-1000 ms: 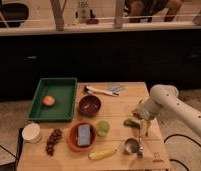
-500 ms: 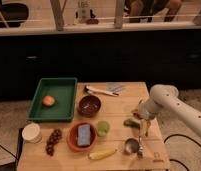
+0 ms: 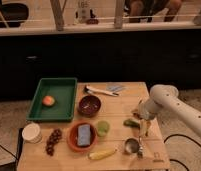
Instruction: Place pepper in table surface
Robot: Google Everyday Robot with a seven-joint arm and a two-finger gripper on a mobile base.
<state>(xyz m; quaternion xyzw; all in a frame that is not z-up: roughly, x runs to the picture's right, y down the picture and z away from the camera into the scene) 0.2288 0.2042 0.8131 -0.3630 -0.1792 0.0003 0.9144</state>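
Note:
The pepper (image 3: 130,122) is small and dark green. It lies on the light wooden table surface (image 3: 119,106), right of the middle. My gripper (image 3: 143,128) hangs from the white arm that comes in from the right. It points down just right of the pepper, close to it or touching it. I cannot tell whether it holds the pepper.
A green tray (image 3: 40,114) with an orange fruit (image 3: 48,100) is at the left. A dark bowl (image 3: 89,105), a light-green cup (image 3: 102,128), an orange plate (image 3: 74,143) with a blue sponge, a yellow corn-like item (image 3: 102,154), a metal cup (image 3: 131,146), grapes (image 3: 53,141) and a white cup (image 3: 31,132) stand around.

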